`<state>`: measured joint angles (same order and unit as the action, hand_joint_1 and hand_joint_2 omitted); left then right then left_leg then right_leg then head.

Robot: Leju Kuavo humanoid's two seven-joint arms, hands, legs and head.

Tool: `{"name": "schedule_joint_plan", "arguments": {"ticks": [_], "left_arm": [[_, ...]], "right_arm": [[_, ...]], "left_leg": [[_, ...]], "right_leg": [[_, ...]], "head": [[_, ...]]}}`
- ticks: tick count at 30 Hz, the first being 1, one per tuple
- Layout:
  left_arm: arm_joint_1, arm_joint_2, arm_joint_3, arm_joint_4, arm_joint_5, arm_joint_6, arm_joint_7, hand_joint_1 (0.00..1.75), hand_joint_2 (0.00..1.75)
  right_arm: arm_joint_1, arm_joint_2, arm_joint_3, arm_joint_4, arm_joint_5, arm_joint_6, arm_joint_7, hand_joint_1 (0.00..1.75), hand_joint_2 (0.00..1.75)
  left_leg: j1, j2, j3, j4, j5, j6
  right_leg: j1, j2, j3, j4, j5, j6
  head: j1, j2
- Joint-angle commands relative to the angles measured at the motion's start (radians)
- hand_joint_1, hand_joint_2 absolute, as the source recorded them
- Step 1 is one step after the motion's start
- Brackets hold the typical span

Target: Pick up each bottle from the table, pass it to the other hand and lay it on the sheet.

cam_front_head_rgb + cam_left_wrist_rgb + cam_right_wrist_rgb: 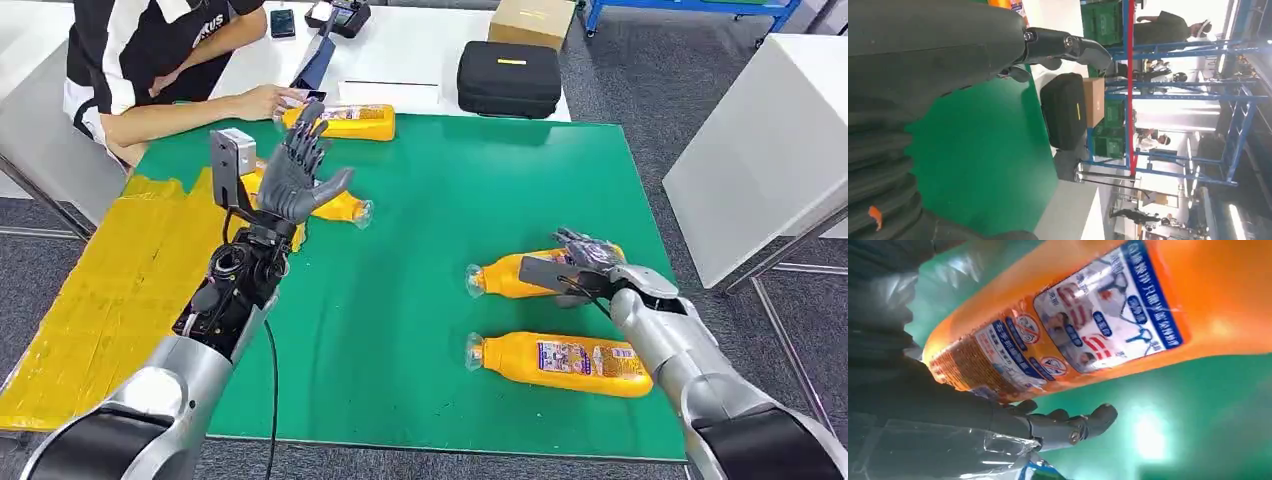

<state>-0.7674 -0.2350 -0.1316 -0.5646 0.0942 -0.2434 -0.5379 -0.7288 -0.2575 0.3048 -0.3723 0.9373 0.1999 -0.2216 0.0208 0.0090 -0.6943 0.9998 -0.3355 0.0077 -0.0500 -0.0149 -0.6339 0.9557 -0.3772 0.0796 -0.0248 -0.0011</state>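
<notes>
Several orange bottles lie on the green mat [420, 300]. My right hand [590, 262] sits over the base end of one bottle [515, 275], which still rests on the mat. In the right wrist view this bottle [1108, 320] runs between thumb and fingers [1073, 427], which are stretched out with green showing between them and the bottle. A second bottle [565, 362] lies nearer me. My left hand [300, 175] is raised with its fingers spread and holds nothing [923, 60]. Behind it a bottle [345, 208] lies at the edge of the yellow sheet [110, 280].
A person [150, 50] sits at the far left, one hand [265, 100] by another bottle [345, 122] at the mat's far edge. A black case [510, 78] and a cardboard box [532, 20] stand behind. A white table [760, 150] is at the right.
</notes>
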Motion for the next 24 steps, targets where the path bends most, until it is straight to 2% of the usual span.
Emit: {"name": "schedule_joint_plan", "arguments": {"ticks": [1, 2, 8, 14, 15, 16, 17, 18, 19, 20, 24], "left_arm": [[-0.021, 0.021, 0.0, 0.058, 0.011, 0.004, 0.01, 0.0, 1.75], [-0.022, 0.023, 0.001, 0.062, 0.011, 0.003, 0.013, 0.0, 1.75], [-0.03, 0.024, 0.01, 0.081, 0.018, 0.011, 0.017, 0.0, 1.75], [-0.038, 0.027, 0.016, 0.098, 0.027, 0.016, 0.021, 0.0, 1.75], [-0.043, 0.027, 0.021, 0.106, 0.035, 0.016, 0.024, 0.0, 1.75], [-0.047, 0.029, 0.028, 0.113, 0.042, 0.019, 0.029, 0.0, 1.75], [-0.049, 0.033, 0.033, 0.114, 0.047, 0.021, 0.031, 0.0, 1.75], [-0.049, 0.036, 0.036, 0.116, 0.049, 0.02, 0.032, 0.0, 1.75], [-0.047, 0.039, 0.04, 0.118, 0.054, 0.015, 0.035, 0.0, 1.75], [-0.047, 0.041, 0.04, 0.118, 0.055, 0.015, 0.035, 0.0, 1.75], [-0.038, 0.046, 0.043, 0.121, 0.057, 0.013, 0.034, 0.0, 1.75]], "right_arm": [[-0.063, 0.047, 0.022, 0.116, 0.032, 0.015, 0.1, 0.0, 1.75], [-0.062, 0.045, 0.027, 0.12, 0.047, 0.028, 0.126, 0.0, 1.75], [-0.063, 0.024, 0.025, 0.135, 0.107, 0.073, 0.213, 0.0, 1.75], [-0.055, 0.019, 0.028, 0.144, 0.138, 0.111, 0.232, 0.0, 1.75], [-0.05, 0.016, 0.036, 0.144, 0.154, 0.125, 0.238, 0.05, 1.75], [-0.044, 0.015, 0.044, 0.144, 0.167, 0.125, 0.242, 0.44, 1.75], [-0.04, 0.018, 0.048, 0.144, 0.171, 0.121, 0.243, 1.15, 1.75], [-0.039, 0.02, 0.049, 0.144, 0.172, 0.12, 0.244, 1.47, 1.75], [-0.038, 0.022, 0.053, 0.144, 0.177, 0.122, 0.243, 1.68, 1.75], [-0.038, 0.023, 0.054, 0.144, 0.178, 0.123, 0.242, 1.71, 1.75], [-0.045, 0.026, 0.06, 0.142, 0.188, 0.122, 0.242, 1.75, 1.75]], "left_leg": [[0.0, 0.002, 0.004, 0.0, -0.003, 0.0], [0.0, 0.003, 0.008, 0.001, -0.005, 0.0], [0.0, 0.001, 0.004, 0.0, -0.002, 0.0], [0.0, 0.001, 0.005, 0.001, -0.003, 0.0], [0.0, 0.001, 0.004, 0.0, -0.002, 0.0], [0.001, 0.0, 0.003, 0.0, -0.001, 0.0], [0.001, 0.0, 0.006, 0.001, -0.003, 0.0], [0.001, 0.0, 0.005, 0.0, -0.002, 0.0], [0.001, 0.0, 0.004, 0.0, -0.002, 0.0], [0.001, 0.001, 0.008, 0.001, -0.004, 0.0], [0.0, 0.001, 0.006, 0.0, -0.002, 0.0]], "right_leg": [[0.001, 0.003, 0.003, 0.0, -0.002, -0.004], [0.001, 0.004, 0.006, 0.001, -0.003, -0.006], [0.0, 0.001, 0.003, 0.0, -0.002, -0.004], [0.001, 0.002, 0.004, 0.001, -0.002, -0.005], [0.001, 0.001, 0.003, 0.0, -0.002, -0.004], [0.001, 0.001, 0.003, 0.0, -0.001, -0.004], [0.001, 0.001, 0.005, 0.0, -0.003, -0.006], [0.001, 0.001, 0.005, 0.0, -0.002, -0.005], [0.001, 0.001, 0.004, 0.0, -0.001, -0.004], [0.001, 0.002, 0.007, 0.0, -0.003, -0.006], [0.001, 0.002, 0.005, 0.0, -0.002, -0.005]], "head": [[0.0, 0.0], [0.0, 0.0], [0.0, 0.0], [0.0, 0.0], [0.0, 0.0], [0.0, 0.0], [0.0, 0.0], [0.0, 0.0], [0.0, 0.0], [0.0, 0.0], [0.0, 0.0]]}}
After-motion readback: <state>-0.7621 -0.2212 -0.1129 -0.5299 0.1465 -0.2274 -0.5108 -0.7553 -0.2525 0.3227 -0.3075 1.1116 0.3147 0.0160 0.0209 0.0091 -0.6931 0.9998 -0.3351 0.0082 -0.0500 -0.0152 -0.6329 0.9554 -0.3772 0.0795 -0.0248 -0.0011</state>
